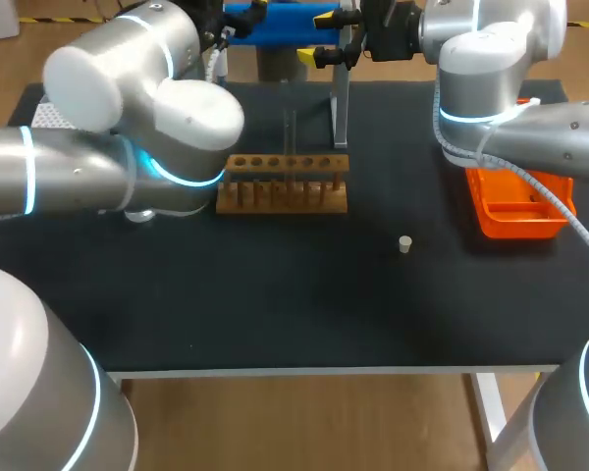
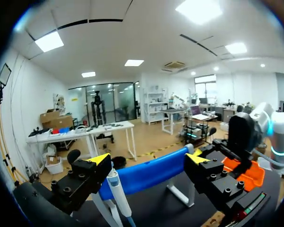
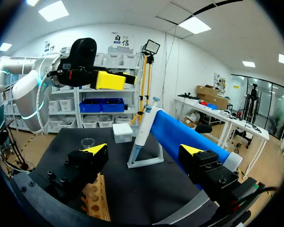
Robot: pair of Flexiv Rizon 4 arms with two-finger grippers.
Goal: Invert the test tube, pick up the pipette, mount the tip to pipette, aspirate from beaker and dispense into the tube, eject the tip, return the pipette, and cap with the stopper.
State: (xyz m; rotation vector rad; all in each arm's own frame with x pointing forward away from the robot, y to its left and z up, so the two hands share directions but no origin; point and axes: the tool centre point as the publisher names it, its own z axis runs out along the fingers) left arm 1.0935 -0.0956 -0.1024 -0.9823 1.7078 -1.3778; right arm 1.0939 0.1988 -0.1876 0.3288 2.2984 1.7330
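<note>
Nearest on the black worktop (image 1: 275,294) lies the small pale stopper (image 1: 404,243), alone on bare cloth, well apart from everything else. Beyond it, about the middle, stands the wooden rack (image 1: 285,183) with its row of holes. A clear test tube (image 1: 290,126) rises upright out of it, too faint to tell which end is up. To the right of the rack, near the worktop's edge and partly under my right arm, sits the orange tray (image 1: 515,204). Behind the rack stands the white stand (image 1: 340,113). The pipette (image 3: 143,127) leans in it with its tip end down, untouched by either arm. In the right wrist view the white tip box (image 3: 122,132) and a low clear beaker (image 3: 87,141) sit past the stand on the worktop's left part. In the head view my left arm covers most of that area. At the far edge both arms hold their pincers raised above the worktop, facing each other with the stand between them. The left pincer (image 2: 147,159) is spread wide with nothing in its grasp, and the pipette's upper end shows just ahead of one finger without touching it. The right pincer (image 3: 144,150) is likewise wide apart and empty, the pipette and stand ahead of it and the rack's end below one finger.
</note>
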